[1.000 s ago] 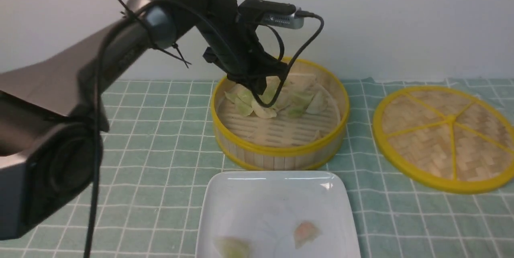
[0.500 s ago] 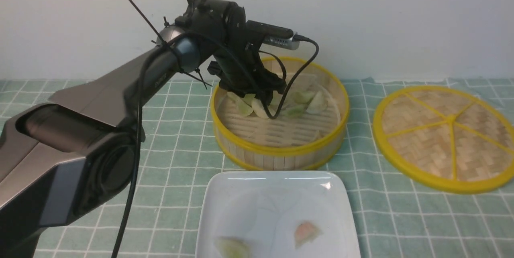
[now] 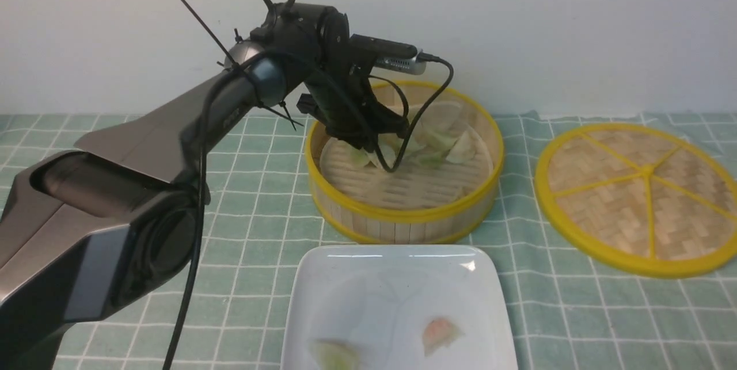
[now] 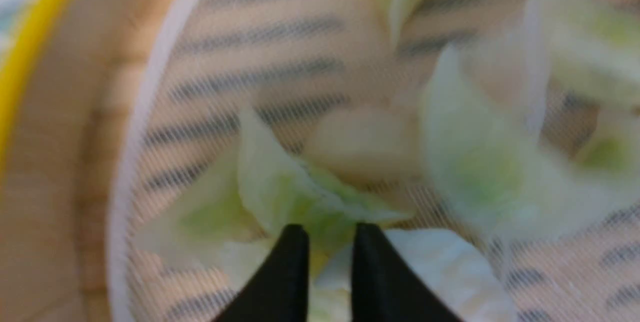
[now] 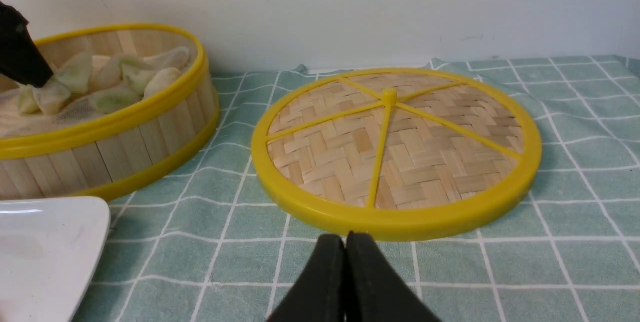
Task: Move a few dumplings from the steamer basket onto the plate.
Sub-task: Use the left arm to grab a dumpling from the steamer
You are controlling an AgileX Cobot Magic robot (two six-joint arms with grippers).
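The steamer basket (image 3: 403, 217) stands at the table's middle back, with several pale green dumplings (image 3: 443, 145) on a white mesh liner. My left gripper (image 3: 383, 160) reaches down inside the basket. In the left wrist view the left gripper (image 4: 327, 232) has its jaws a narrow gap apart, still closing among the dumplings. The white square plate (image 3: 391, 278) lies in front of the basket and holds a green dumpling (image 3: 334, 354) and a pinkish one (image 3: 439, 332). My right gripper (image 5: 345, 237) is shut and empty, low over the cloth.
The flat woven lid with yellow spokes (image 3: 639, 197) lies to the right of the basket, just beyond my right gripper's tips in the right wrist view (image 5: 395, 146). A green checked cloth (image 3: 247, 197) covers the table. A wall rises close behind the basket.
My left arm has come down from above the basket until the jaws are among the dumplings. The basket has shifted slightly. The plate and lid have not moved.
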